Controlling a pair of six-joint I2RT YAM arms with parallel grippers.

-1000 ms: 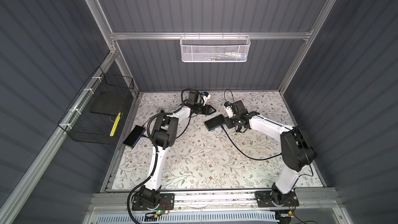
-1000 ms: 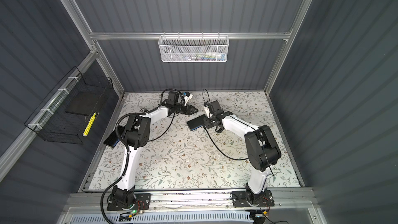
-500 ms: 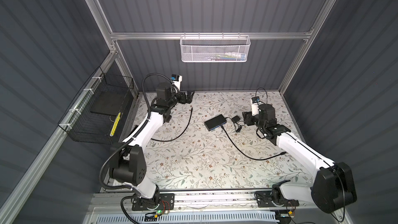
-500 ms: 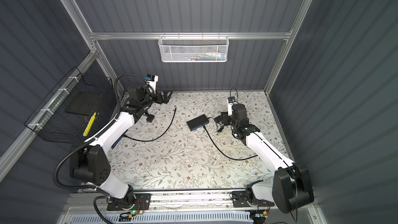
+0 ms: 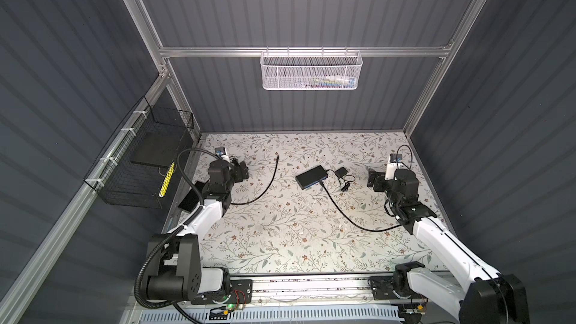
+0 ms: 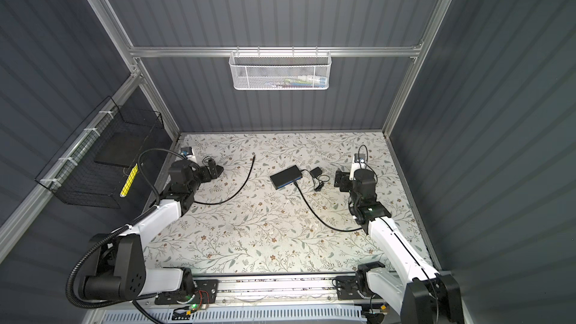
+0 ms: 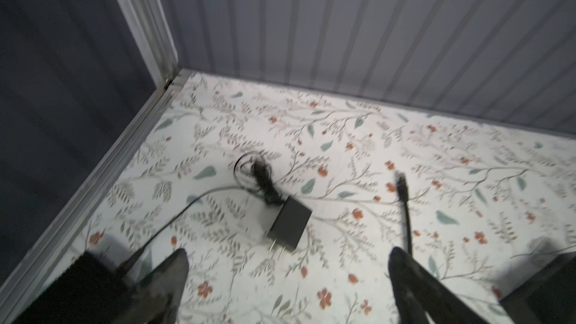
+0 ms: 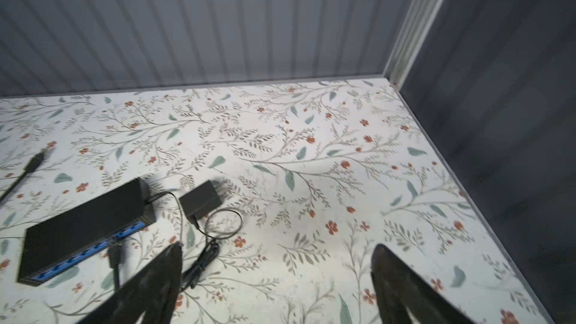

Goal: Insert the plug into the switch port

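The switch (image 5: 311,176) (image 6: 286,176) (image 8: 84,229) is a flat black box lying mid-table, its blue port face turned toward the front. A black cable's plug (image 8: 114,252) (image 5: 321,183) sits in a port on that face, and the cable trails off to the right. My right gripper (image 8: 277,250) (image 5: 372,179) hangs open to the right of the switch, holding nothing. My left gripper (image 7: 288,257) (image 5: 241,172) is open and empty at the far left, well away from the switch.
A power adapter (image 8: 201,199) with a thin cord lies beside the switch. A second adapter (image 7: 290,224) lies ahead of the left gripper, next to a loose cable end (image 7: 402,182) (image 5: 277,158). A white basket (image 5: 310,71) hangs on the back wall and a black wire basket (image 5: 140,163) on the left wall.
Both grippers were together at the switch. They have opened and drawn apart, the left arm far to the left and the right arm to the right. The switch stays put.
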